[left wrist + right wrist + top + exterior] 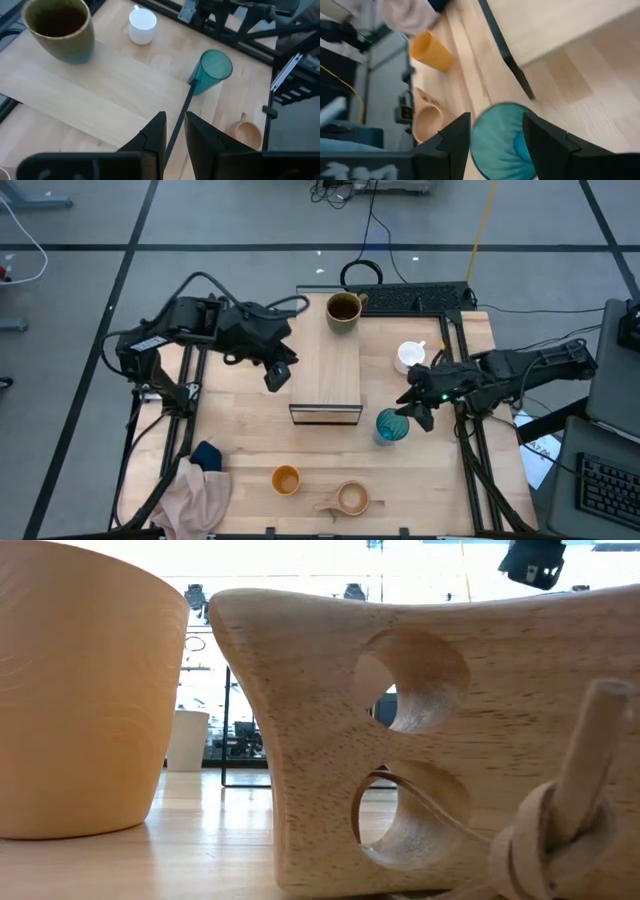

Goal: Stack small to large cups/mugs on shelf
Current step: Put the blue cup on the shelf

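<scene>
Teal tumbler (502, 137) sits below the right gripper (495, 135) jaws
</scene>
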### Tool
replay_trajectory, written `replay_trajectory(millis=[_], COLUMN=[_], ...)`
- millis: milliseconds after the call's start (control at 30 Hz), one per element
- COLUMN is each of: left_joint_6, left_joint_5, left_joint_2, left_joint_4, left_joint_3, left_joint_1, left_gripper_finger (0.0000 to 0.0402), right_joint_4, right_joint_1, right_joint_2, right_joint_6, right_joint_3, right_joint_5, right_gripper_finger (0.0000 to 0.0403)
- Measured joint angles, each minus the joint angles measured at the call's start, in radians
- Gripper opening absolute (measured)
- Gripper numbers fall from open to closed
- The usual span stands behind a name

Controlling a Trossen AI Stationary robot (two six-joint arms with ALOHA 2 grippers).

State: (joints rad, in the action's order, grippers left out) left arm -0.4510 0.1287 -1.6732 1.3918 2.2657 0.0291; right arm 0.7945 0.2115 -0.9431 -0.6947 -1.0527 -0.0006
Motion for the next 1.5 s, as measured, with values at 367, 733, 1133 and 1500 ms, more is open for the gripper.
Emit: replay_trajectory(millis=[367,733,1133,1500], left_joint_6=[0.013,0.028,0.016,-0.013], left_joint_5=[0.001,0.004,0.005,0.004], left_joint_2=[-0.012,-0.012,-0.012,-0.012], left_joint_4=[-0.029,-0.060,-0.060,-0.060], left_joint_3=[-0.001,-0.001,-0.001,-0.001], left_joint_1=[0.037,0.077,0.111,0.123], left_gripper_finger=[0.0069,0.0069,0.0069,0.0069], right_joint_4=[0.107,0.150,0.148,0.143], right_joint_1=[-0.002,-0.002,-0.003,-0.003], right_joint_2=[-0.115,-0.180,-0.227,-0.227], right_joint_6=[0.052,0.084,0.106,0.108], right_joint_3=[-0.010,-0.010,0.031,0.032], right_joint_5=[-0.001,0.002,0.007,0.025], right_gripper_finger=[0.0169,0.0169,0.0151,0.0005])
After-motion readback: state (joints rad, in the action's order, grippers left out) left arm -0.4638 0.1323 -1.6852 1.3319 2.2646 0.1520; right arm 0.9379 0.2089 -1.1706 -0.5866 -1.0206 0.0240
